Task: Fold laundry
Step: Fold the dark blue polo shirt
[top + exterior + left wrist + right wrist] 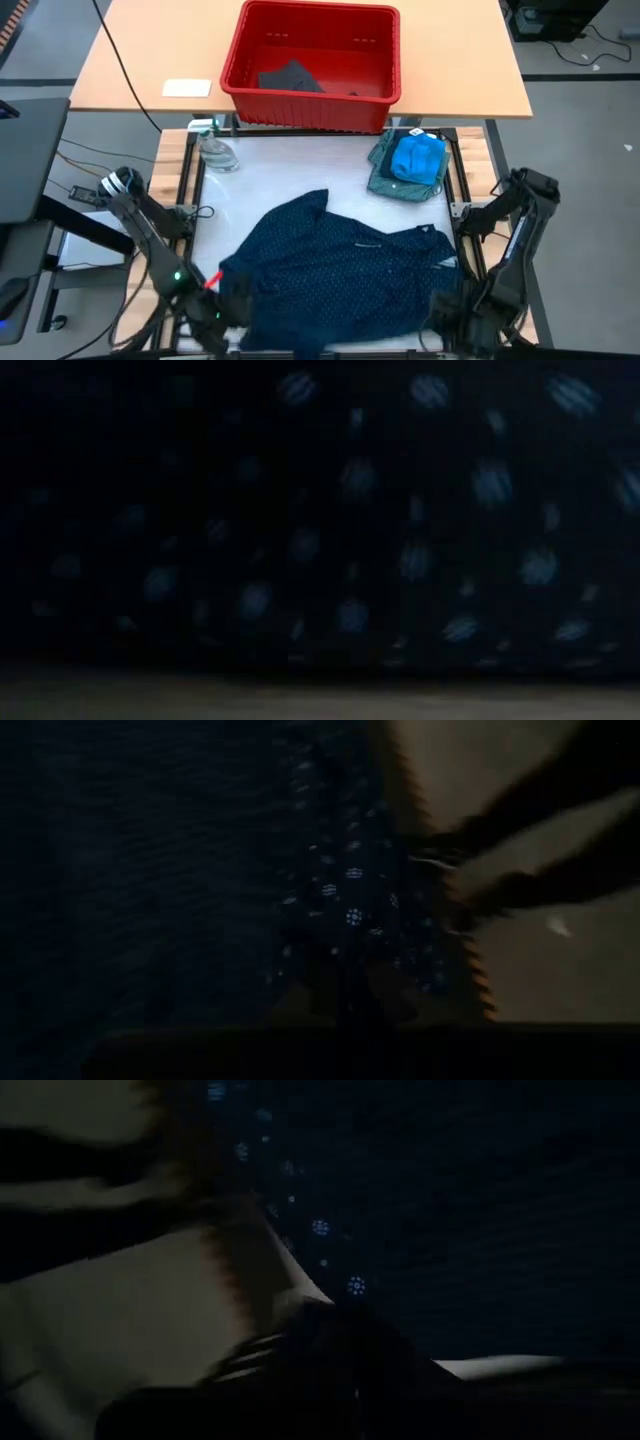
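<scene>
The navy dotted shirt (345,275) lies spread and rumpled across the middle of the white table (290,170), its near hem right at the front edge where my arms come in; that is why I have both hands there, one at each lower corner. My left gripper (232,300) sits at the shirt's near left corner, fingers pinched together on the dotted cloth; the left wrist view shows the fabric bunched right in front of it. My right gripper (440,308) is at the near right corner, likewise clamped on the hem. Holding both corners at once should let me keep the lifted edge even and carry it over for a fold, I judge; one corner alone would drag the cloth askew. The low view is filled with dotted fabric, so the hem hangs close before that camera. At the far right of the table a bright blue garment (417,157) rests on top of a grey-green shirt (385,180), set aside well apart from my working piece; beyond the table a red bin (310,62) holds a dark grey garment (290,78).
</scene>
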You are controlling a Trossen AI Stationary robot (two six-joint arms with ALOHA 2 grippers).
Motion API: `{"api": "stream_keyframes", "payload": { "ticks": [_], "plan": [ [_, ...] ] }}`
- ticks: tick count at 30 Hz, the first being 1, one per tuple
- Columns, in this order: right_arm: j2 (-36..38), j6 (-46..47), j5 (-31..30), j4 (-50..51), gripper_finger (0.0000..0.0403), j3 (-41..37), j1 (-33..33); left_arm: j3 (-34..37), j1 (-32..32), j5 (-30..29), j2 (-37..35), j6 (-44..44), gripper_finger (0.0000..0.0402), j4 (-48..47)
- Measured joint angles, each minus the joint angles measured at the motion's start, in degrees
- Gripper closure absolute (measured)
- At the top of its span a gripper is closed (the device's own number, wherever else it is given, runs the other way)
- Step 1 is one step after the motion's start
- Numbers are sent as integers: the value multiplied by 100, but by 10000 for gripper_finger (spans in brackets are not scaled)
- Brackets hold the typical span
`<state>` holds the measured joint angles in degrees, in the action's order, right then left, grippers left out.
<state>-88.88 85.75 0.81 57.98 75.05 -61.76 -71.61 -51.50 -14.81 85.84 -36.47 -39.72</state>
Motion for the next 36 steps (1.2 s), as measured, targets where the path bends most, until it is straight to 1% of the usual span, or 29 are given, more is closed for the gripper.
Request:
{"api": "stream_keyframes", "payload": {
  "ticks": [3, 5, 7, 9, 10, 12, 14, 16, 19, 21, 23, 25, 27, 29, 31, 32, 36],
  "plan": [
    [329, -8, -468, 1158, 400, -115, 119, 2, 367, -376, -298, -210, 397, -927],
    [586, -44, -608, 1532, 401, -449, 292, 56, 695, -406, -412, -275, 397, -1382],
    [874, -110, -696, 1427, 401, -971, 529, 341, 1061, -254, -496, -284, 397, -1414],
    [1145, -172, -741, 1045, 398, -1600, 797, 731, 1407, 69, -512, -293, 398, -1102],
    [1242, -217, -742, 791, 392, -1943, 939, 959, 1546, 212, -513, -322, 396, -908],
    [1381, -171, -729, 474, 370, -2583, 1219, 1417, 1771, 252, -511, -489, 385, -583],
    [1545, -28, -638, 278, 338, -3075, 1474, 1823, 2049, 194, -511, -639, 365, -318],
    [1683, 322, -434, 222, 303, -3420, 1661, 2065, 2399, 101, -511, -933, 338, -388],
    [1892, 801, 217, 334, 260, -3638, 1799, 2024, 2822, 94, -511, -1403, 294, -788],
    [2005, 906, 499, 354, 244, -3626, 1786, 1872, 2968, 220, -511, -1486, 267, -1067],
    [2094, 921, 560, 323, 238, -3479, 1690, 1654, 2983, 230, -532, -1470, 243, -1246],
    [2152, 877, 550, 18, 237, -3288, 1558, 1463, 2909, 237, -591, -1366, 224, -1365],
    [2183, 853, 436, -513, 240, -3197, 1397, 1340, 2769, 267, -661, -1362, 210, -1387],
    [2138, 855, 239, -1247, 247, -3214, 1218, 1322, 2581, 392, -757, -1509, 204, -1270],
    [1965, 867, 25, -1828, 255, -3286, 1046, 1423, 2308, 572, -807, -1695, 207, -731],
    [1825, 891, -18, -1961, 260, -3327, 991, 1538, 2148, 678, -808, -1809, 212, -404],
    [1106, 1082, -12, -2121, 283, -3489, 865, 2163, 1549, 757, -694, -2322, 238, 1092]
  ]
}}
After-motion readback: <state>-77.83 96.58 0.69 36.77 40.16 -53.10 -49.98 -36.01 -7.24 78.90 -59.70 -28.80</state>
